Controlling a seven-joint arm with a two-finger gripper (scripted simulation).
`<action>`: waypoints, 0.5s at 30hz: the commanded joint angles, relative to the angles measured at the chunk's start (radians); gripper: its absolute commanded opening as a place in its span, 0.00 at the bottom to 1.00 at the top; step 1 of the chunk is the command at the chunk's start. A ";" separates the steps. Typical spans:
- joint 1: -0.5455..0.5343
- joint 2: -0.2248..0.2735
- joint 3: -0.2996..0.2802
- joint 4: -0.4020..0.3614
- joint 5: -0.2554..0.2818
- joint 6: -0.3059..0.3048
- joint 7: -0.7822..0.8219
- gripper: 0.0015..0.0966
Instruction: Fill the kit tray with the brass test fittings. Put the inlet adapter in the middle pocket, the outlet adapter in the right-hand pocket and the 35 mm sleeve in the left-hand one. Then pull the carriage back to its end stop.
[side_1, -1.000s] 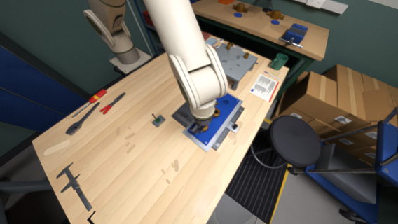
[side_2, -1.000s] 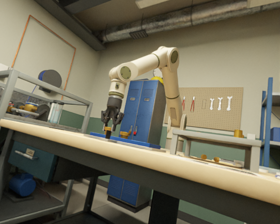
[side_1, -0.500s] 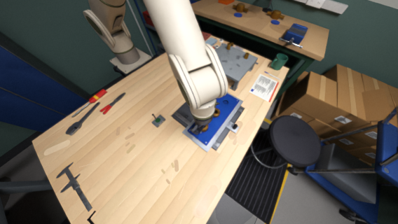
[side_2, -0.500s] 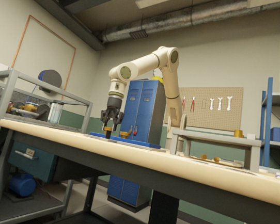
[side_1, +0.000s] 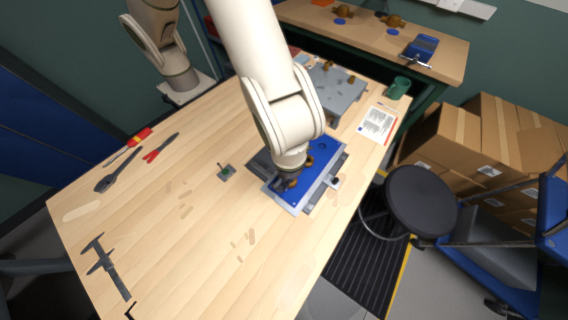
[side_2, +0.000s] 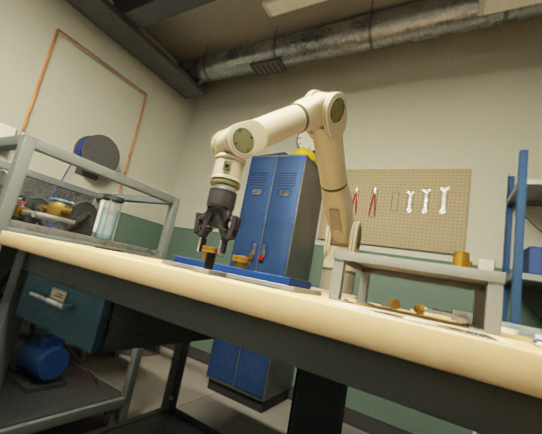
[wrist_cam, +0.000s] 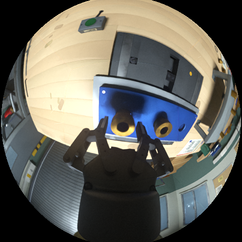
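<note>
A brass fitting (wrist_cam: 122, 126) stands upright in the left-hand pocket of the blue kit tray (wrist_cam: 145, 113), and a second brass fitting (wrist_cam: 163, 128) sits in the middle pocket beside it. The right-hand pocket (wrist_cam: 181, 127) is an empty round hole. My gripper (wrist_cam: 121, 130) is open, its fingers on either side of the left fitting (side_2: 209, 254) and holding nothing. The tray (side_1: 307, 172) rides on a grey carriage (wrist_cam: 155, 67) near the bench's right edge. In the side camera my wrist hides most of the fittings.
Behind the tray stands a grey fixture plate (side_1: 336, 89) with more brass parts, then a green mug (side_1: 398, 87) and a paper sheet (side_1: 377, 124). A green push-button box (side_1: 226, 172) lies left of the tray; hand tools (side_1: 135, 155) and a caliper (side_1: 107, 265) lie further left.
</note>
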 joint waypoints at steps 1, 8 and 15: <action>0.000 -0.001 0.000 -0.001 0.000 0.000 0.000 0.70; -0.001 -0.006 0.002 -0.002 0.002 0.006 -0.001 0.70; -0.002 -0.016 0.006 -0.006 0.005 0.020 -0.004 0.70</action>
